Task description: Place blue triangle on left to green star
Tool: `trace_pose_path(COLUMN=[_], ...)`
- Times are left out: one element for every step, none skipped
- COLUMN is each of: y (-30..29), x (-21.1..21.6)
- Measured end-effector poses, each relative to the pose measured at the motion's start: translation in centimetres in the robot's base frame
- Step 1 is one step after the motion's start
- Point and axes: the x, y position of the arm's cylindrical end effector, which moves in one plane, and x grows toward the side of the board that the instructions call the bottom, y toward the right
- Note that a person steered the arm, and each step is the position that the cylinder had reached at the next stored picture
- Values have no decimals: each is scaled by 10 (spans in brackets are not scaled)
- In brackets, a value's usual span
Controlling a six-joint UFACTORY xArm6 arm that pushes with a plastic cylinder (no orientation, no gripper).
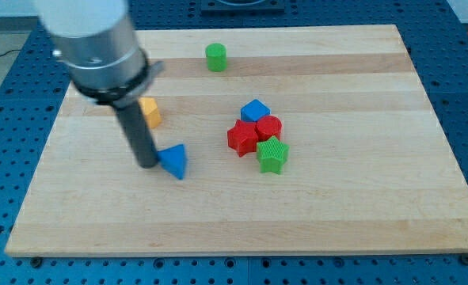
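The blue triangle [174, 161] lies on the wooden board [352, 206], left of centre. My tip [147, 163] touches or nearly touches the triangle's left side. The green star [272, 155] lies right of centre, some way to the right of the triangle. It sits at the lower right of a tight cluster with a red star [241, 138], a red cylinder [269, 127] and a blue cube [255, 110].
A green cylinder [215, 57] stands near the view's top. A yellow-orange block [150, 112] lies partly hidden behind my rod, above the triangle. The board's edges border a blue perforated table.
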Motion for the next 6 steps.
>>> trace_pose_path(y=[49,46,1,-3,37,78], x=[0,0,8,26,28,28])
